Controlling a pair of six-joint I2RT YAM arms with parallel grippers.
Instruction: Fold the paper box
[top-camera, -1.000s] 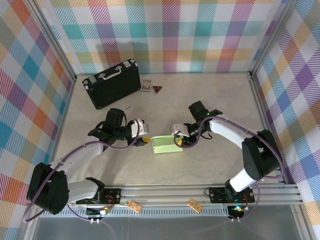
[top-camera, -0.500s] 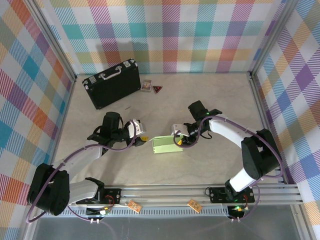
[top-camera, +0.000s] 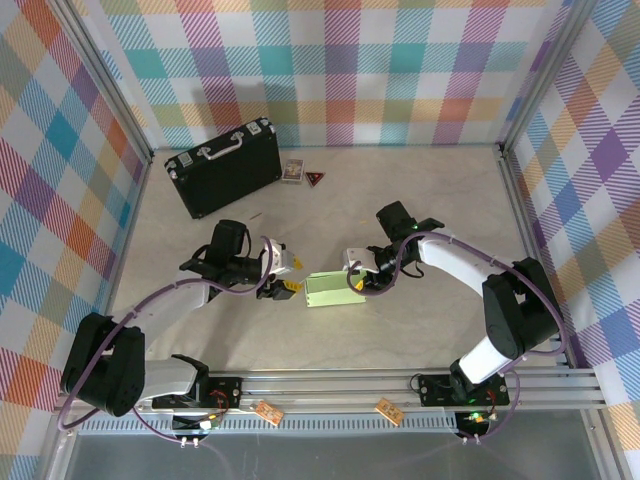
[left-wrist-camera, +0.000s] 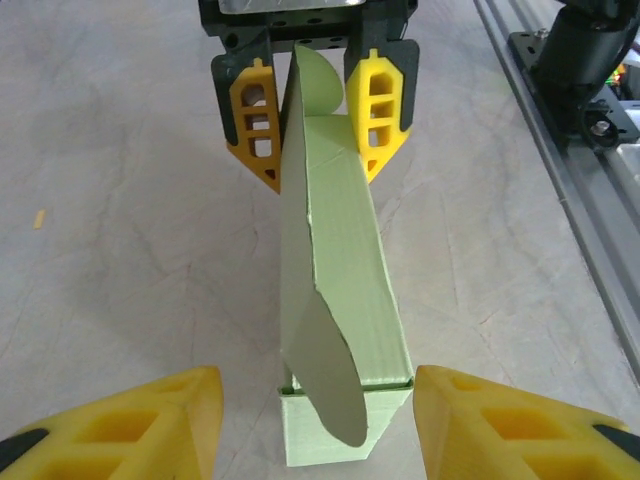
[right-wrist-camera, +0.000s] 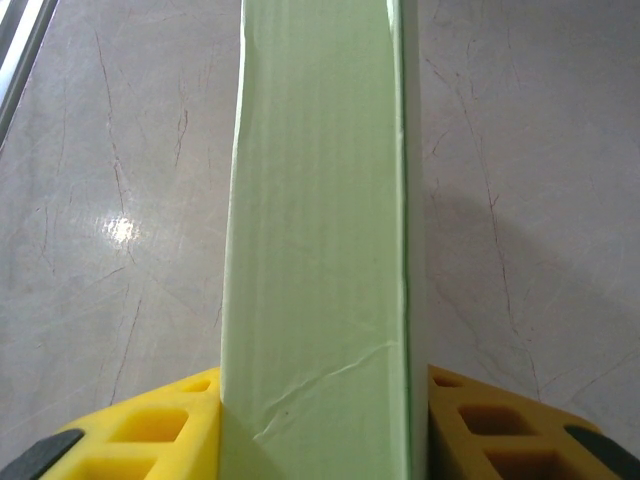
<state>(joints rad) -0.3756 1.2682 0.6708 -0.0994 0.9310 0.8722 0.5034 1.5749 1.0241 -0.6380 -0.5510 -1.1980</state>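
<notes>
Right gripper (top-camera: 356, 283) is pinching one short end of the paper box (top-camera: 333, 289). In the right wrist view both yellow fingers (right-wrist-camera: 150, 430) press on the two sides of the green card, so the box is held tight.

Left gripper (top-camera: 291, 287) is at the other short end of the box. Its two yellow fingers (left-wrist-camera: 120, 425) sit one on each side of that end. They are spread wider than the box. On one side bare table shows between the finger and the card, so this gripper does not pinch it.

The box sits near the middle of the table (top-camera: 430, 200), between the two grippers. Its long side runs from left to right across the table. One end points at the left gripper and the other end is in the right gripper. In the left wrist view the box looks thin and tall, standing on a long edge. A round flap (left-wrist-camera: 330, 385) hangs open at the end by the left gripper. Another round flap (left-wrist-camera: 318, 75) sticks up at the far end, between the right gripper's fingers.

A black case (top-camera: 225, 168) lies at the back left of the table, well apart from the box.
</notes>
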